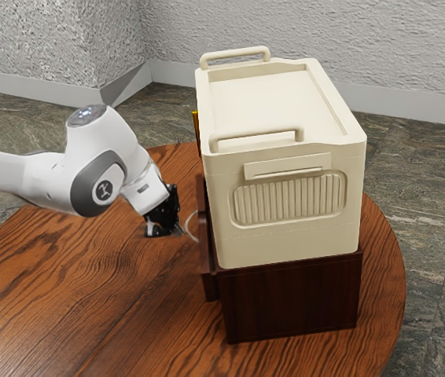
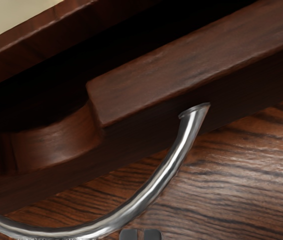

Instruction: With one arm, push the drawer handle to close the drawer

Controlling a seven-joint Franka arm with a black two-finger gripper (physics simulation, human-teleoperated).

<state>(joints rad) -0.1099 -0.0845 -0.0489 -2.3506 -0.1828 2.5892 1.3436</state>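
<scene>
Dark-grained round tabletop (image 1: pixel 89 298), silvery drawer handle (image 2: pixel 166 172) just beside the closed hand (image 1: pixel 179 230).

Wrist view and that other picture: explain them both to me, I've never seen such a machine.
The machine is a white robot arm ending in a black gripper, its hand. The exterior view is taken from the arm's side. The wrist view comes from a camera on that hand, looking at a drawer with a curved metal handle.

On the round wooden table stands a dark brown cabinet, with a cream box on top. The drawer sticks out partway, toward the arm. The gripper is close to the handle but doesn't appear to hold anything.
</scene>
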